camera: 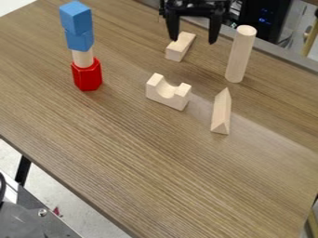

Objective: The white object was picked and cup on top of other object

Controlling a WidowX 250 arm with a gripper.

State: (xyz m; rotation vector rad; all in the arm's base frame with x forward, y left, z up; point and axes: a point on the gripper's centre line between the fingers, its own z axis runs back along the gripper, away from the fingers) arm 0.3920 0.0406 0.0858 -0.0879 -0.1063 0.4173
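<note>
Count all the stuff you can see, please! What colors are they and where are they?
Blue blocks: 2, blue, stacked atop the left tower
Short cylinder: 1, bare wood, between the blue and red blocks
Hexagonal block: 1, red, tower's bottom
Rectangular block: 1, bare wood, table's far side
Tall cylinder: 1, bare wood, upright at right
Notched block: 1, bare wood, middle, curved notch up
Triangular prism: 1, bare wood, right of the notched block
Table: 1, brown wood grain, under everything above
Table leg: 1, black, lower left
Floor: 1, pale, lower left
Gripper: 1, black, top, fingers apart
</note>
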